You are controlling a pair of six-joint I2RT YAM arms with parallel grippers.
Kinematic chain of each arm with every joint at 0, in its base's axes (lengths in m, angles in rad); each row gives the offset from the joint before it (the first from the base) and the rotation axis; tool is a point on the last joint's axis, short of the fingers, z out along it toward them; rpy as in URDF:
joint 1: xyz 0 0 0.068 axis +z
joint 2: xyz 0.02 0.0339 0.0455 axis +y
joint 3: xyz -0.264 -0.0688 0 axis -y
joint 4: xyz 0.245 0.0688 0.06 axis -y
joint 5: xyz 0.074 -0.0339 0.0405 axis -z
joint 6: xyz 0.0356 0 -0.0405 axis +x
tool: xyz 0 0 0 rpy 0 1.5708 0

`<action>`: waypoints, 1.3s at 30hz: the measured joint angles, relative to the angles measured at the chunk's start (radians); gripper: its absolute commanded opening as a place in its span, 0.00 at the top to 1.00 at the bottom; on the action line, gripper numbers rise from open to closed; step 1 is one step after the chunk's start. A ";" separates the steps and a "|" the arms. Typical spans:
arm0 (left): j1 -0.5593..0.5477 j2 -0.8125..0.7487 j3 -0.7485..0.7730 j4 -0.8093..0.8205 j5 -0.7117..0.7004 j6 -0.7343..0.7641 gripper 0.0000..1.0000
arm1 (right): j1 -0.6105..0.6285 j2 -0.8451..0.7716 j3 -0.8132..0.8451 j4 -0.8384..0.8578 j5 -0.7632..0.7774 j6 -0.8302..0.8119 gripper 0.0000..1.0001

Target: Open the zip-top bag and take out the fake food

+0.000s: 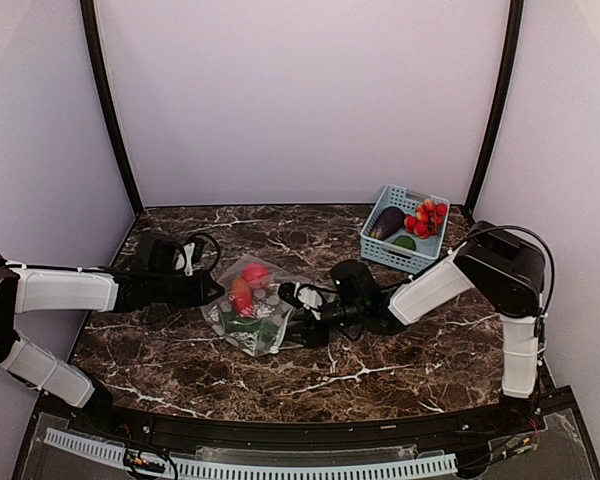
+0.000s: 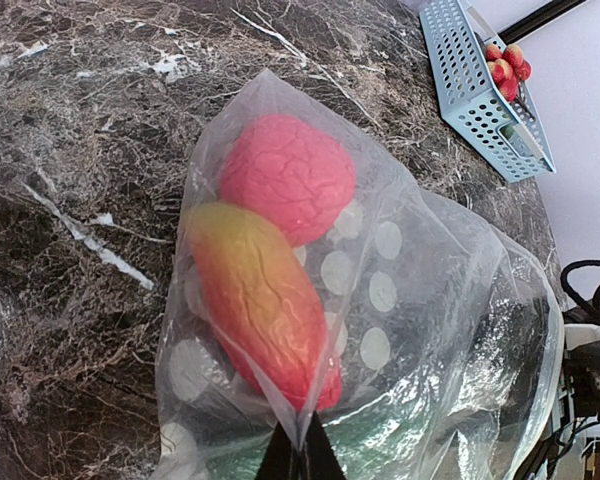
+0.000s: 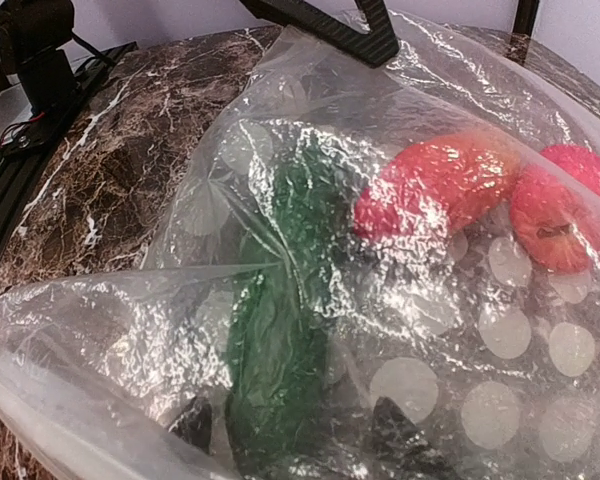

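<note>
The clear dotted zip-top bag (image 1: 248, 310) lies on the marble table between my grippers. Inside it are a pink-red round piece (image 2: 285, 175), an orange-red long piece (image 2: 260, 300) and a dark green piece (image 3: 275, 340). My left gripper (image 1: 212, 290) is shut on a fold of the bag's left edge, seen in the left wrist view (image 2: 300, 455). My right gripper (image 1: 292, 305) is at the bag's right side. Its fingers (image 3: 195, 422) show through the plastic, spread apart on either side of the green piece (image 3: 298, 425).
A light-blue slotted basket (image 1: 388, 250) stands at the back right and holds a purple eggplant (image 1: 385, 222), a cluster of red balls (image 1: 426, 217) and a green piece (image 1: 405, 241). Cables lie beside the right arm.
</note>
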 measured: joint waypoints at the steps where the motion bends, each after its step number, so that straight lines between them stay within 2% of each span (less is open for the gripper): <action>1: 0.000 0.000 0.000 0.000 0.000 0.000 0.99 | 0.004 0.011 0.010 -0.001 -0.001 0.000 0.48; 10: 0.000 0.000 0.000 0.000 0.000 -0.001 0.99 | 0.035 0.092 0.057 0.008 0.006 0.010 0.70; 17: 0.000 0.000 0.000 0.000 -0.006 0.000 0.99 | 0.035 0.053 0.007 0.015 0.032 0.015 0.83; 28: 0.022 -0.003 0.000 -0.010 -0.045 0.000 0.99 | 0.035 -0.182 -0.199 -0.025 0.101 0.003 0.89; 39: 0.046 -0.003 0.000 -0.023 -0.057 -0.003 0.99 | 0.023 -0.404 -0.375 -0.143 0.173 0.036 0.91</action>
